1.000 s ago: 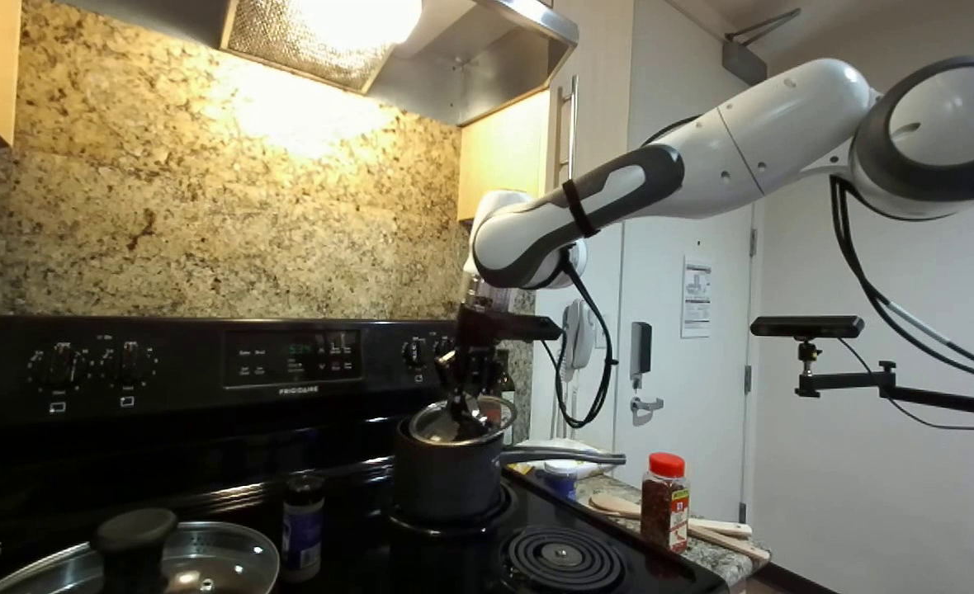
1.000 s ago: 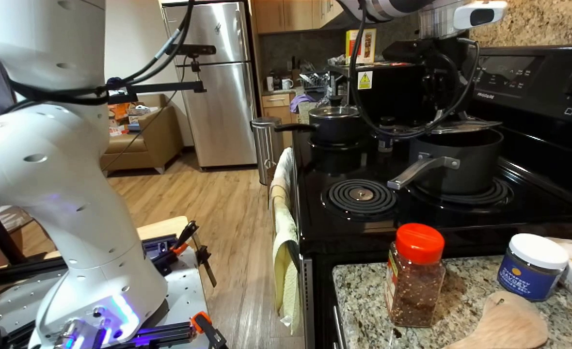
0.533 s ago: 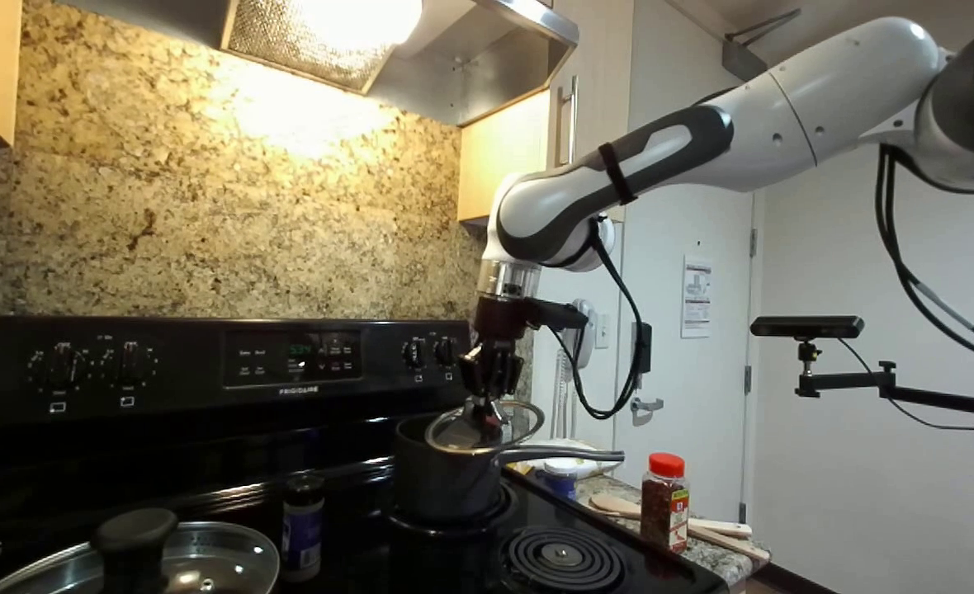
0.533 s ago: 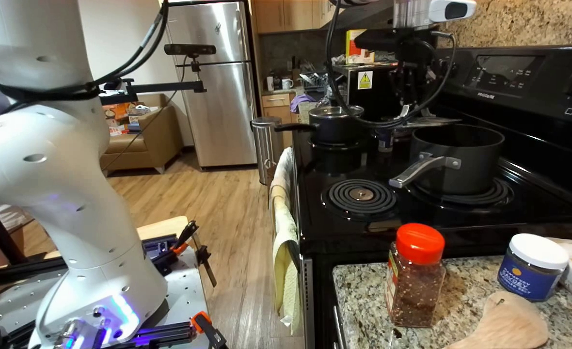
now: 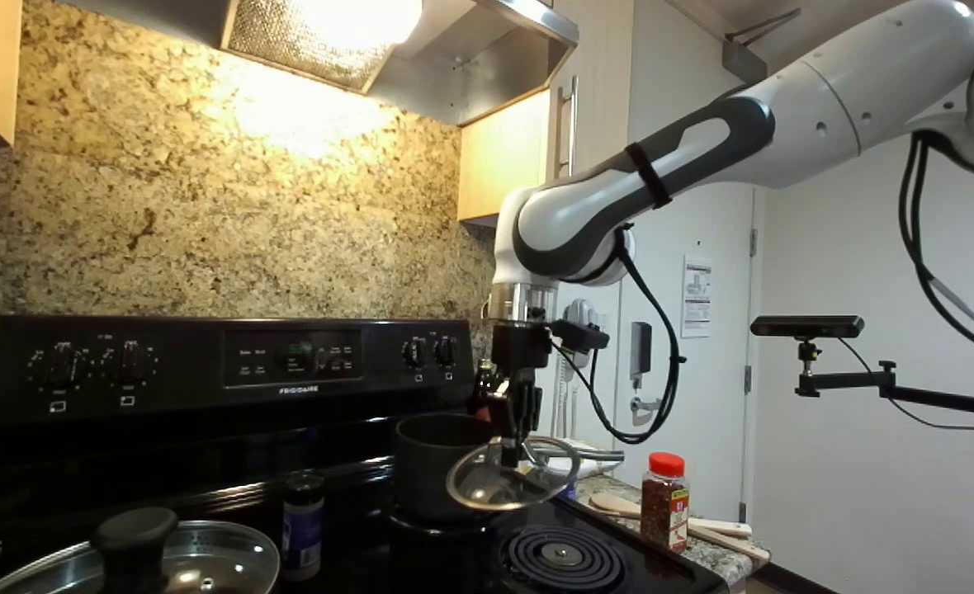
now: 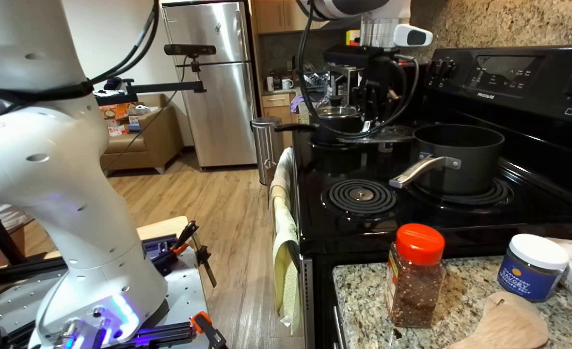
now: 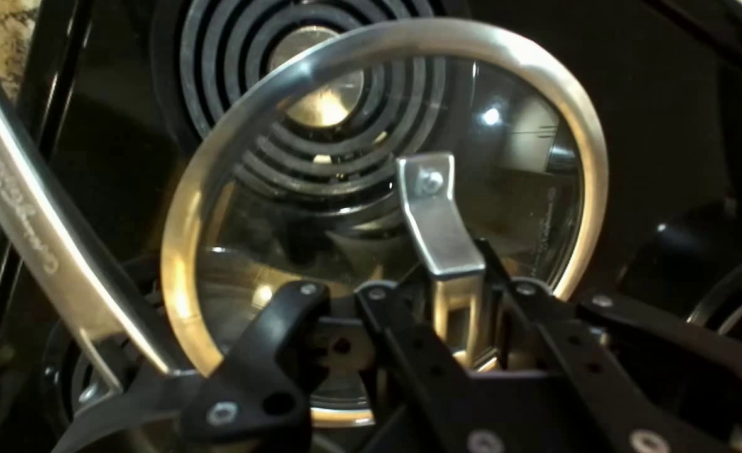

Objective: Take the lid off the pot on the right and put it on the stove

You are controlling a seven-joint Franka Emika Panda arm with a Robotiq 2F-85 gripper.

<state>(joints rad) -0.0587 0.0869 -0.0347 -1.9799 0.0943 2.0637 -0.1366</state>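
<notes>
- Swung farther from the saucepan (image 6: 455, 165) now, the glass lid (image 7: 371, 233) hangs beside it over the stove (image 6: 548, 201)!
- My gripper (image 7: 459, 296) is clamped on its metal handle (image 7: 443, 233).
- Saucepan's uncovered, inside dark; red-capped jar (image 6: 420, 242) holds flakes (image 6: 414, 305).

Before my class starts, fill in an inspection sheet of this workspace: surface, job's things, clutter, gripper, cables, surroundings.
Surface: black stove with coil burners.
Job's things: glass lid, held off the uncovered dark grey pot.
Clutter: lidded saucepan and dark-capped bottle on the stove; red-capped spice jar, white-capped jar and wooden utensil on the granite counter.
Gripper: shut on the lid's metal handle.
Cables: black, looping beside the gripper.
Surroundings: lit range hood, refrigerator, dish towel.
</notes>
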